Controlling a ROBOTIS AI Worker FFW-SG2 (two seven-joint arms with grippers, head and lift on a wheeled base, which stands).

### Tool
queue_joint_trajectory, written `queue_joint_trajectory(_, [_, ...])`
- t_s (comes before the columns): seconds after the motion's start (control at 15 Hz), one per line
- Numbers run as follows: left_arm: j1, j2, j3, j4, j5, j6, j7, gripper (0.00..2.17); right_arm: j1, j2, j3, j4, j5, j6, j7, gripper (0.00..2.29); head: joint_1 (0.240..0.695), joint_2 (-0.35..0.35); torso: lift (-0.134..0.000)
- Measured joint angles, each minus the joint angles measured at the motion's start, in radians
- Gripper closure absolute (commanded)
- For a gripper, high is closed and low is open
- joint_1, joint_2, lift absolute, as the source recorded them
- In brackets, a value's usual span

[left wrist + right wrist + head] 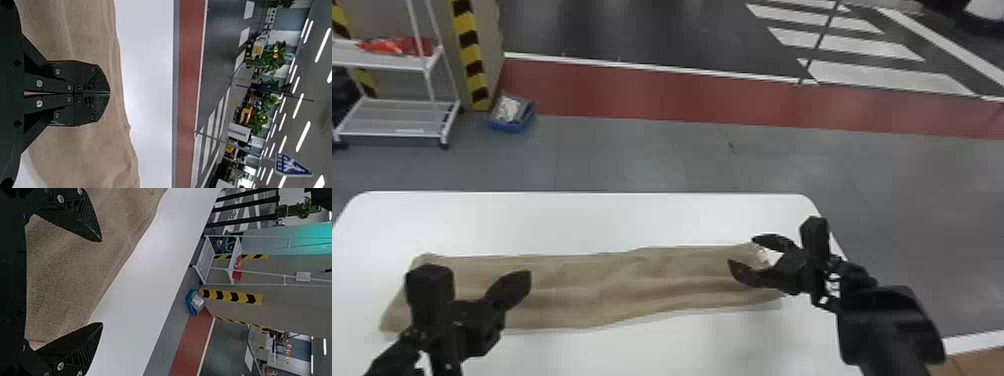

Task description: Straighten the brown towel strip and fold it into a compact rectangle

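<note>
Beyond the left corner of the white bench (557,215), a white rack (407,134) stands on the floor, something red (397,46) up on its shelf, and just to its right runs a yellow-and-black striped post (469,60). Down on the bench, here's the left end of the brown towel strip (612,280), slanted at its edge, and right over it comes the left gripper (522,282). Look at the left wrist view: those fingers (92,80) are pressed together, tip meeting tip, with no cloth seen between them! Back on the floor, a blue bin (509,126) sits by the foot of the post, pale stuff inside.

Across the middle now, and the towel strip runs long from side to side, spread out, low wrinkles rippling along its length. Behind it, a red band (652,95) crosses the floor. And at the towel's right end, the right gripper (741,250), fingers (80,344) spread wide, brown cloth showing in the gap, nothing clamped! Whether either one touches the cloth, I can't tell. Off to the far right, white stripes (887,76) mark the dark floor.
</note>
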Motion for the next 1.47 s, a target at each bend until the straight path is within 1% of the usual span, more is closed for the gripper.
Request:
queue_joint_trajectory(0.2, [-0.053, 0.004, 0.08, 0.099, 0.008, -0.045, -0.004, 1.13, 0.051, -0.012, -0.051, -0.001, -0.002, -0.062, 0.01, 0.19, 0.695, -0.175, 0.0])
queue_joint_trajectory(0.4, [-0.058, 0.032, 0.146, 0.115, 0.042, -0.049, -0.01, 1.13, 0.08, -0.033, -0.104, 0.013, -0.026, -0.098, 0.01, 0.19, 0.695, -0.155, 0.0])
queue_joint_trajectory(0.53, [-0.052, 0.043, 0.171, 0.123, 0.047, -0.05, -0.014, 1.13, 0.095, -0.046, -0.126, 0.026, -0.051, -0.119, 0.005, 0.19, 0.695, -0.15, 0.0])
queue_joint_trajectory(0.73, [-0.05, 0.052, 0.191, 0.152, 0.048, -0.062, -0.015, 1.13, 0.1, -0.063, -0.153, 0.069, -0.069, -0.151, -0.008, 0.22, 0.695, -0.152, 0.0])
queue_joint_trajectory(0.8, [-0.05, 0.054, 0.194, 0.16, 0.046, -0.065, -0.015, 1.13, 0.1, -0.068, -0.155, 0.081, -0.076, -0.157, -0.011, 0.26, 0.695, -0.152, 0.0])
queue_joint_trajectory(0.93, [-0.05, 0.059, 0.202, 0.178, 0.045, -0.066, -0.021, 1.13, 0.101, -0.073, -0.155, 0.101, -0.082, -0.166, -0.018, 0.29, 0.695, -0.148, 0.0])
queue_joint_trajectory(1.07, [-0.05, 0.064, 0.211, 0.19, 0.045, -0.063, -0.028, 1.13, 0.101, -0.074, -0.156, 0.113, -0.081, -0.17, -0.022, 0.38, 0.695, -0.142, 0.0])
queue_joint_trajectory(1.13, [-0.05, 0.068, 0.221, 0.193, 0.047, -0.051, -0.037, 1.13, 0.101, -0.075, -0.156, 0.118, -0.08, -0.173, -0.021, 0.38, 0.695, -0.134, 0.0])
queue_joint_trajectory(1.2, [-0.05, 0.071, 0.23, 0.194, 0.049, -0.033, -0.043, 1.0, 0.101, -0.076, -0.156, 0.122, -0.08, -0.174, -0.021, 0.38, 0.695, -0.134, 0.0])
queue_joint_trajectory(1.27, [-0.05, 0.073, 0.239, 0.194, 0.051, -0.007, -0.053, 0.72, 0.102, -0.078, -0.156, 0.126, -0.08, -0.175, -0.02, 0.38, 0.695, -0.129, 0.0])
queue_joint_trajectory(1.33, [-0.047, 0.075, 0.249, 0.193, 0.055, 0.012, -0.062, 0.63, 0.104, -0.08, -0.156, 0.128, -0.082, -0.177, -0.02, 0.38, 0.695, -0.128, 0.0])
queue_joint_trajectory(1.47, [-0.039, 0.079, 0.263, 0.188, 0.058, 0.023, -0.073, 0.63, 0.109, -0.083, -0.156, 0.13, -0.087, -0.18, -0.02, 0.38, 0.695, -0.126, 0.0])
